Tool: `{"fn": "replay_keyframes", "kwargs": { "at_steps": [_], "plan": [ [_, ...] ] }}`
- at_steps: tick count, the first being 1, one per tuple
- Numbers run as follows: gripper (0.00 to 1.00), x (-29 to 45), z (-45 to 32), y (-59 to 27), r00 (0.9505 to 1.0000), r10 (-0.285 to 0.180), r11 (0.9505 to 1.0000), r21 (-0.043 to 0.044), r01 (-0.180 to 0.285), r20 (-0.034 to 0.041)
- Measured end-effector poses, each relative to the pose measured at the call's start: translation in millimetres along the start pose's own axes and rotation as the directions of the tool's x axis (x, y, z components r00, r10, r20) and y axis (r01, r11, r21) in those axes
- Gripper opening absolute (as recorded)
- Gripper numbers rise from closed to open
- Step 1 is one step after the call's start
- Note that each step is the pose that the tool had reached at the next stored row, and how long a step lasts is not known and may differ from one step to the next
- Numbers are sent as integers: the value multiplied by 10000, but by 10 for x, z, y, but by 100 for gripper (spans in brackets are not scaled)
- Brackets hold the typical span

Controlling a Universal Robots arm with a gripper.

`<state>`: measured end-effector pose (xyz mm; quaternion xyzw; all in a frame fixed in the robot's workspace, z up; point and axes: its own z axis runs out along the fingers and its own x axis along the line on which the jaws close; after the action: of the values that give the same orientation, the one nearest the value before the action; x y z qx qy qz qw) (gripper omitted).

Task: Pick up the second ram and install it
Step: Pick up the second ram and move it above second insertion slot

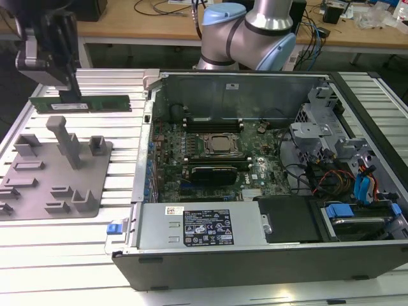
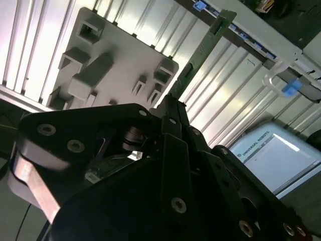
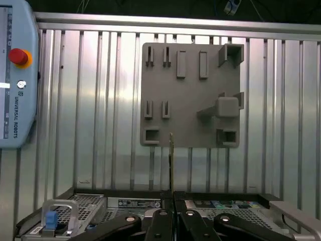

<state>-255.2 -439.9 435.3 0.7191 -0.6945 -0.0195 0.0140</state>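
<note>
Vertical lettering on the teach pendant (image 3: 15, 75); fine print, seemingly illegible, on the power-supply label (image 1: 208, 227).

Near ram (image 1: 105, 103): fixture plate (image 1: 95, 180) posts; case wall (image 1: 145, 153) between ram, motherboard (image 1: 268, 159); open above.
</note>
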Motion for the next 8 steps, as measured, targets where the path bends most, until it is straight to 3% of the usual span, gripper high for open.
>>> {"fn": "replay_keyframes", "kwargs": {
  "at_steps": [8],
  "plan": [
    [9, 11, 73, -291, 10000, -1, 10000, -1, 1, 0]
  ]
}}
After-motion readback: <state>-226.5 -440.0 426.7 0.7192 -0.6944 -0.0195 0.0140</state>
